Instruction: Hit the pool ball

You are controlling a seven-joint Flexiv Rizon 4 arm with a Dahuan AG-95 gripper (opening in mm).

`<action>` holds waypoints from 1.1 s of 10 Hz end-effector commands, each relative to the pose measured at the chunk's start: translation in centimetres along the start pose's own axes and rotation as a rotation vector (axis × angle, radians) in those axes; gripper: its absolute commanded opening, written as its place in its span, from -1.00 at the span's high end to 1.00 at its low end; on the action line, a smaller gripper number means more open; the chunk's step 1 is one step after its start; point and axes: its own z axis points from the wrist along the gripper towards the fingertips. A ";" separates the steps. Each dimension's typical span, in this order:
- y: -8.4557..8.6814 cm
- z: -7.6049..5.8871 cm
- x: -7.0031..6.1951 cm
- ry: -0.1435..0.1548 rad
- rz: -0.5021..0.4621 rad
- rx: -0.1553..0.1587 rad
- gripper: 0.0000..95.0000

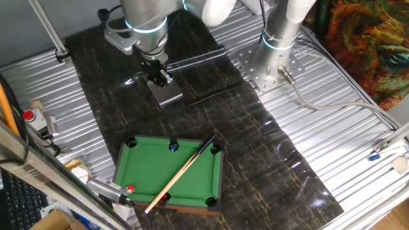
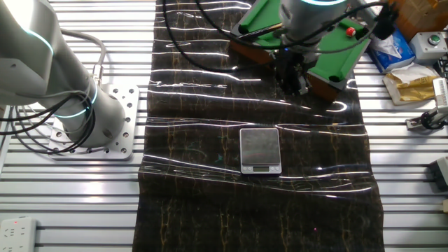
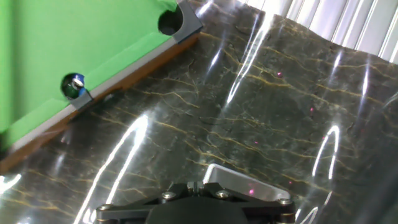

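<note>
The pool ball (image 1: 130, 190) is tiny, red and glossy, and sits near the front left corner of the green toy pool table (image 1: 153, 167). It also shows in the other fixed view (image 2: 351, 31). It is out of the hand view. A wooden cue stick (image 1: 182, 172) lies diagonally across the table. A blue ball (image 1: 173, 147) sits by the far side pocket and shows in the hand view (image 3: 73, 85). My gripper (image 1: 157, 76) hangs above the dark mat, well short of the table, its fingers together and empty. It shows in the other views too (image 2: 295, 78) (image 3: 196, 185).
A small silver scale (image 1: 167, 94) lies on the mat just behind the spot under the gripper and also shows in the other fixed view (image 2: 260, 149). The arm's base plate (image 1: 271, 67) is at the back right. Clutter and a red-button box (image 1: 28, 115) stand at the left.
</note>
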 end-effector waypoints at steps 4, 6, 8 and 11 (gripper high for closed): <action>6.7 -0.8 -1.1 0.000 0.102 -0.014 1.00; 9.4 -0.8 -1.8 -0.002 0.168 -0.020 1.00; 12.6 -1.1 -2.8 0.001 0.198 -0.024 1.00; 16.2 -0.5 -4.1 -0.006 0.215 -0.039 1.00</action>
